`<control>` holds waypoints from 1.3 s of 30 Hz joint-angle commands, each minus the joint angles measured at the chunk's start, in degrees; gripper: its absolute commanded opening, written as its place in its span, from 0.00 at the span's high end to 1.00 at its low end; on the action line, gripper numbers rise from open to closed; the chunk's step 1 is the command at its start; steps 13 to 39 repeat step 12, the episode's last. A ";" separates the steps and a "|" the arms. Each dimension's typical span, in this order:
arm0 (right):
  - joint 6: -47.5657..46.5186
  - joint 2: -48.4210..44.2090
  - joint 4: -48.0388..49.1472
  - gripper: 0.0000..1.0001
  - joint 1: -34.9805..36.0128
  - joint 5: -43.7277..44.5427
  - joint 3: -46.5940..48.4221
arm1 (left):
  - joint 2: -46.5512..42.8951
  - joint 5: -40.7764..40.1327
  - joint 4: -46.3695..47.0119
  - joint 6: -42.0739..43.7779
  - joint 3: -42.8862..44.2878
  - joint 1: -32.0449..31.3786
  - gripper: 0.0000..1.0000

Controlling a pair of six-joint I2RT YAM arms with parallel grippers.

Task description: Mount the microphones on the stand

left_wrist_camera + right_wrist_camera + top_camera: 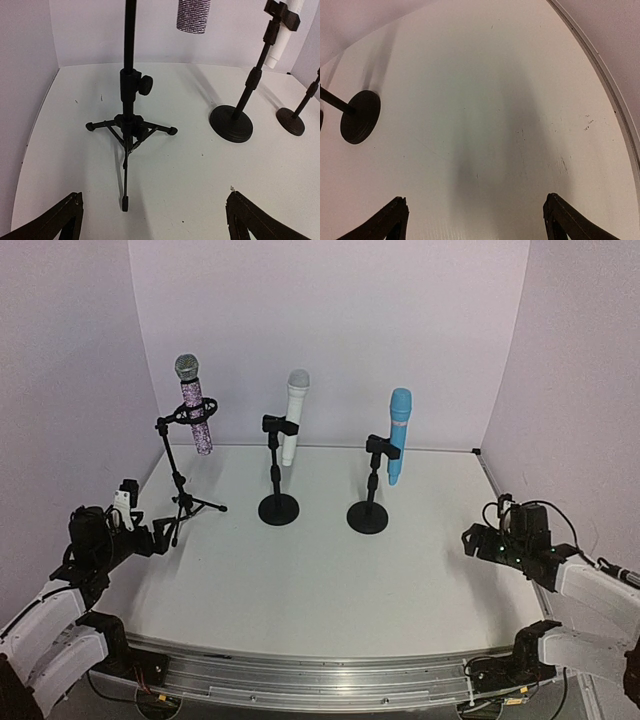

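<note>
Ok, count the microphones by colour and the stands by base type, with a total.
Purple-glitter microphone: 1
White microphone: 1
Light blue microphone: 1
Tripod stand: 1
Round-base stands: 2
Total: 6

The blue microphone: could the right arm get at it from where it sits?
Probably yes: the right tool is open and empty, and only bare table lies between it and the blue microphone on its stand.

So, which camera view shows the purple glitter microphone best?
The top external view: the purple glitter microphone is visible whole, silver head to tail, held by the tripod stand. The left wrist view shows only its lower end at the top edge. The right wrist view does not show it.
</note>
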 commanded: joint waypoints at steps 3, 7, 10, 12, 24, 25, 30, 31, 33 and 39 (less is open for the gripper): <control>-3.92 -1.98 14.00 0.09 -1.22 0.44 -3.93 | 0.09 -8.78 2.69 -7.20 -1.20 0.33 0.00; -4.05 -1.68 14.21 0.09 -1.32 0.86 -3.81 | 1.06 -11.59 2.92 -7.65 -1.30 0.33 0.00; -4.15 -1.42 14.30 0.09 -1.29 0.76 -3.74 | 1.92 -12.55 4.44 -8.03 -2.53 0.33 0.00; -4.03 -1.40 14.49 0.09 -1.30 1.06 -3.82 | 1.83 -12.96 4.64 -8.72 -3.08 0.33 0.00; -4.03 -1.40 14.49 0.09 -1.30 1.06 -3.82 | 1.83 -12.96 4.64 -8.72 -3.08 0.33 0.00; -4.03 -1.40 14.49 0.09 -1.30 1.06 -3.82 | 1.83 -12.96 4.64 -8.72 -3.08 0.33 0.00; -4.03 -1.40 14.49 0.09 -1.30 1.06 -3.82 | 1.83 -12.96 4.64 -8.72 -3.08 0.33 0.00; -4.03 -1.40 14.49 0.09 -1.30 1.06 -3.82 | 1.83 -12.96 4.64 -8.72 -3.08 0.33 0.00; -4.03 -1.40 14.49 0.09 -1.30 1.06 -3.82 | 1.83 -12.96 4.64 -8.72 -3.08 0.33 0.00; -4.03 -1.40 14.49 0.09 -1.30 1.06 -3.82 | 1.83 -12.96 4.64 -8.72 -3.08 0.33 0.00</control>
